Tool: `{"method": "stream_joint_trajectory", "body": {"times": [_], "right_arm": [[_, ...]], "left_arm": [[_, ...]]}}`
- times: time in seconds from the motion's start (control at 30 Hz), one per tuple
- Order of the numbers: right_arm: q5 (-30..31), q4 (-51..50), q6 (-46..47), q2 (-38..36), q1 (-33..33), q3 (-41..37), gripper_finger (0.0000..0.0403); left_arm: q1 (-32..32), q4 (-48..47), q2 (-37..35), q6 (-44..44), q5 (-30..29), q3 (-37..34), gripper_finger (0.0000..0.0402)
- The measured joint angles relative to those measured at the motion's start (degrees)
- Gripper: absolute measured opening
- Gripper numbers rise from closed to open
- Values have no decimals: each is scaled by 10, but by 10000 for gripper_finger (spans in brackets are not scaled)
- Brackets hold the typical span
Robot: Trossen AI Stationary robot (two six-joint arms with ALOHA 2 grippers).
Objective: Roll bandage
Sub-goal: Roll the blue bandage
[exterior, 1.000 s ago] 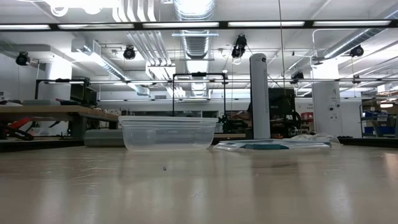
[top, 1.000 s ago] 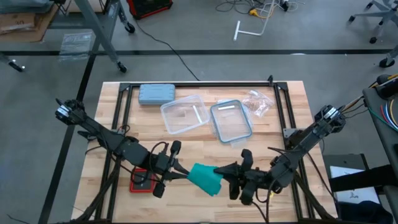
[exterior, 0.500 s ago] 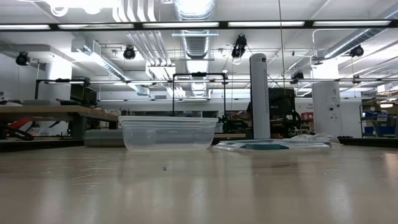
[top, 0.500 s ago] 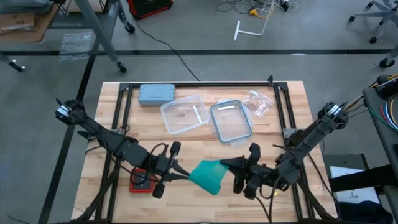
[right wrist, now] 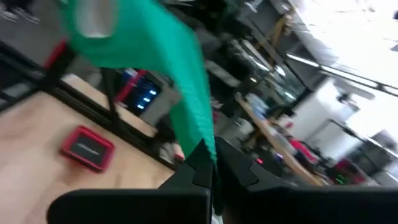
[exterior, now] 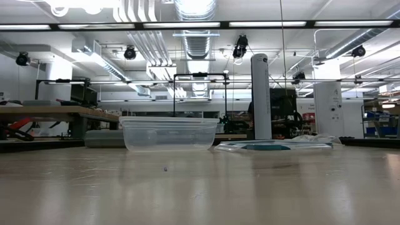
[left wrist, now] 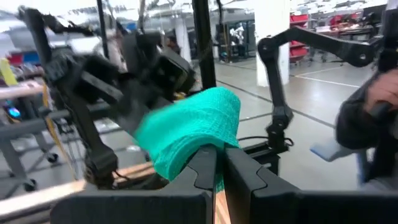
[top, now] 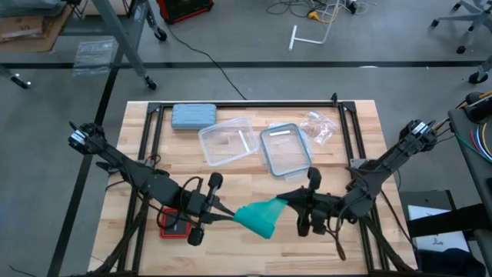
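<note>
Stretching between two robot grippers near the front edge of a wooden table [top: 231,173], a teal-green bandage [top: 260,216] hangs in the air, seen from above. Its long axis runs across the table from the left arm to the right arm. The band is wide and partly rolled toward the left gripper and narrows to a thin point toward the right gripper.

The left gripper [top: 217,217] sits at the front centre-left of the table, its fingers clenched on the wide end of the bandage. In the left wrist view the cloth [left wrist: 189,132] bulges up in a curved fold from between the two dark fingers [left wrist: 202,168], which are pressed close together.

The right gripper [top: 290,201] sits at the front centre-right, facing the left one, and pinches the narrow end. In the right wrist view the band [right wrist: 180,81] rises from its closed fingers [right wrist: 200,163] and widens toward a pale roll core.

A small red device [top: 173,225] lies on the table just beside the left arm. Farther back stand a clear plastic container [top: 227,141], its blue-rimmed lid [top: 285,150] just beside it, a grey-blue case [top: 193,115] toward the back left, and a crumpled clear wrapper [top: 318,127] toward the back right.

The low view shows the container [exterior: 169,133], the lid and the case.
</note>
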Motion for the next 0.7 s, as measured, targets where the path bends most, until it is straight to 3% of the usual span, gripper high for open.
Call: {"method": "stream_joint_trajectory", "body": {"times": [0.17, 0.43, 0.57, 0.7], "right_arm": [[-45, 7, 43, 17, -26, 1, 0], [-199, 5, 145, 22, -69, 5, 0], [-237, 10, 176, 22, -74, 5, 0], [-229, 34, 189, 20, -76, 6, 0]], "left_arm": [[0, 26, 0, 20, -11, 0, 4], [0, 73, 0, 35, -18, 0, 4], [0, 110, 0, 36, -107, 0, 4], [0, 111, 0, 35, -221, 0, 4]]}}
